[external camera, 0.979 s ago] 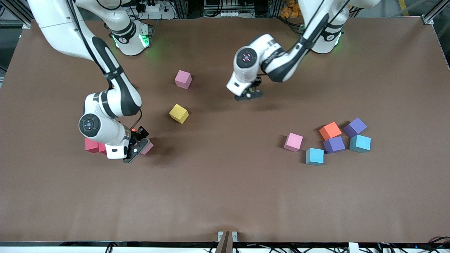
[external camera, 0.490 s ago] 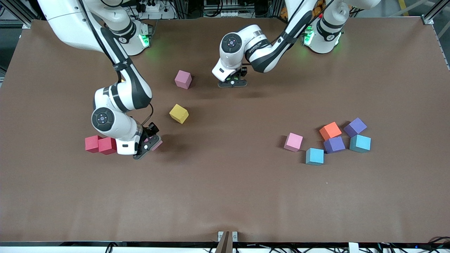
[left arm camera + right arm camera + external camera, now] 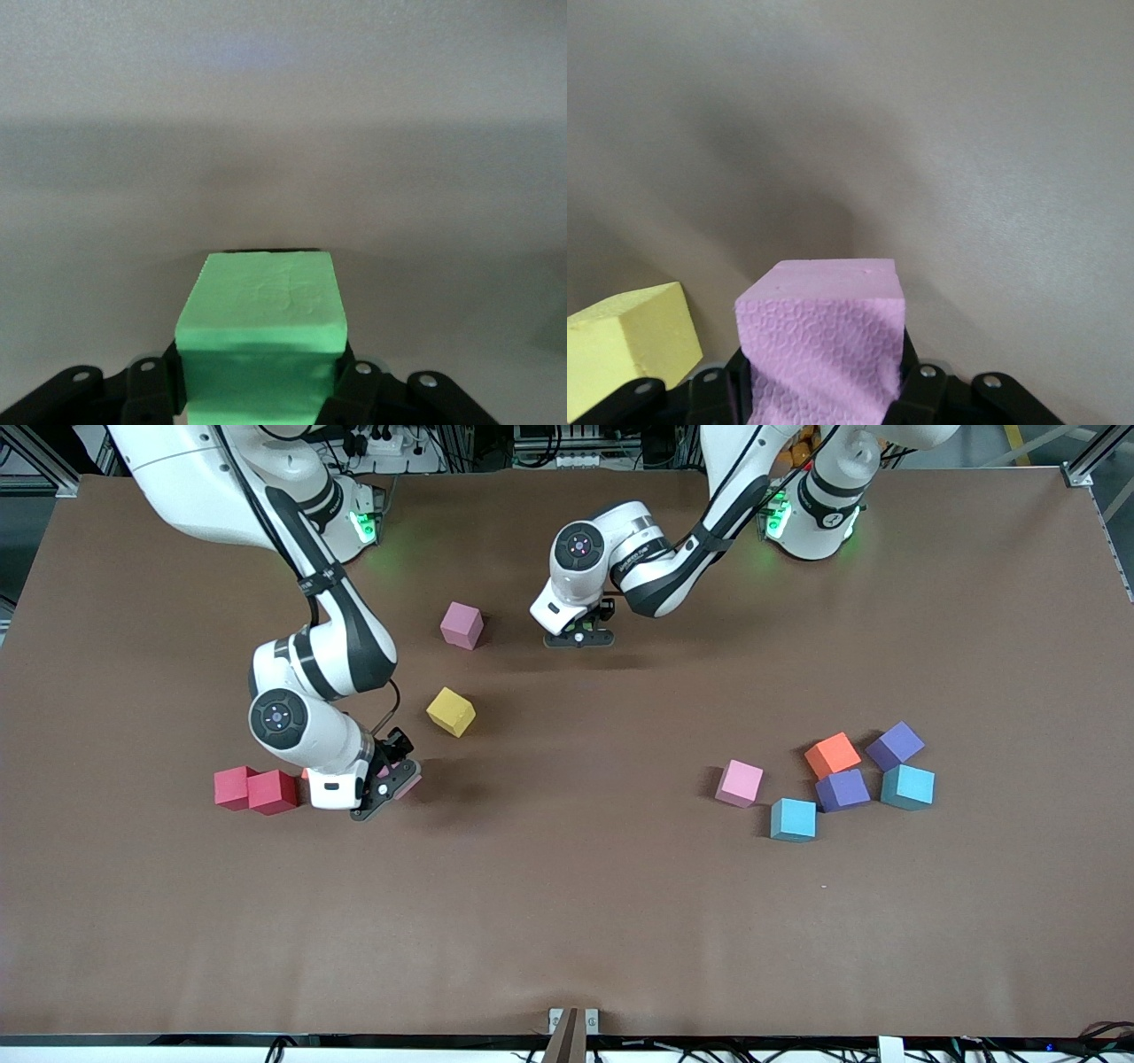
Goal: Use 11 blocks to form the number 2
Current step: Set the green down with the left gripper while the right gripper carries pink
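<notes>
— Pink cube [image 3: 819, 341] is pinched in the right gripper [image 3: 390, 786], low over the table beside the two red blocks [image 3: 252, 789]. Is that the digit starting?

— It looks so; only those reds touch, with a sliver of orange showing by the arm.

— And the left gripper [image 3: 580, 636]?

— Clamped on a green block [image 3: 261, 341], over bare table near the other pink block [image 3: 462, 624].

— So most remains: the yellow block [image 3: 450, 711] and the loose cluster [image 3: 833, 775] toward the left arm's end lie unplaced.

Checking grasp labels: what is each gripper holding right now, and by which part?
Left gripper: green block, clamped by two opposite side faces, over bare table. Right gripper: pink block, likewise held by opposite sides, beside the two red blocks.
</notes>
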`<state>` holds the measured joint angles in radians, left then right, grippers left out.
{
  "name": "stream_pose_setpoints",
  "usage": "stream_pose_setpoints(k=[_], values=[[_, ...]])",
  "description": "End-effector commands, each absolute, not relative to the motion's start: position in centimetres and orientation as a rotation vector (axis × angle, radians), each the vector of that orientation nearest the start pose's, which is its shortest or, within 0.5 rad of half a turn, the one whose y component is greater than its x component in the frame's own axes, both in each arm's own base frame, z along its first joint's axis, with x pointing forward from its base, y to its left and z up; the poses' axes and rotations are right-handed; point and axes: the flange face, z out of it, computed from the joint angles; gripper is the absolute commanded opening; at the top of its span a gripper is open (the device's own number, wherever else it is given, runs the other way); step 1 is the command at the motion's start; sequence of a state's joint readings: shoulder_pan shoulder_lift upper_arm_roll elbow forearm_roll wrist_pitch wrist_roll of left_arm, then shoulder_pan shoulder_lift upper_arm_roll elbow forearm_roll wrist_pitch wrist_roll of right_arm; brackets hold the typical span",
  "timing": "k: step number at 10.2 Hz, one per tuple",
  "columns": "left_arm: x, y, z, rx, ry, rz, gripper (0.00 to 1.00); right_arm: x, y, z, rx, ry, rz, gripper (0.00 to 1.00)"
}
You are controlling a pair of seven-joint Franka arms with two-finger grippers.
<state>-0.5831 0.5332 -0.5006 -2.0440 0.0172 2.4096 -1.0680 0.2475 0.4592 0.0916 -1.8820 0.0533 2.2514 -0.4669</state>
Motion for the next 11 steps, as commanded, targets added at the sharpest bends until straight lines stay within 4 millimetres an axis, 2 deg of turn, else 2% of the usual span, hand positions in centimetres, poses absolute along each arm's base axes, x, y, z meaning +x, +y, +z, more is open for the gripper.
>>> stream_pose_setpoints(k=[1,4,6,7,9,11], values=[[27.2,-52.0,19.3,-3.132,0.002,0.388,0.03,58.1,21.9,26.9,-2.828,-1.144,0.144,0.33],[26.3,-52.5,19.3,-3.130,0.028,0.387,0.11,57.8,23.0,27.6,-2.819,-1.175,0.120,0.33],[26.3,-52.4,19.3,-3.126,0.033,0.388,0.65,57.6,23.7,27.8,-2.810,-1.193,0.115,0.33],[26.4,-52.4,19.5,-3.127,0.029,0.383,1.00,57.2,24.4,27.9,-2.796,-1.211,0.117,0.33],[26.5,-52.4,20.4,-3.131,0.014,0.368,1.00,56.8,25.4,28.3,-2.777,-1.239,0.105,0.33],[27.4,-51.8,23.4,-3.096,-0.086,0.330,1.00,56.5,26.2,28.5,-2.763,-1.259,0.102,0.33]])
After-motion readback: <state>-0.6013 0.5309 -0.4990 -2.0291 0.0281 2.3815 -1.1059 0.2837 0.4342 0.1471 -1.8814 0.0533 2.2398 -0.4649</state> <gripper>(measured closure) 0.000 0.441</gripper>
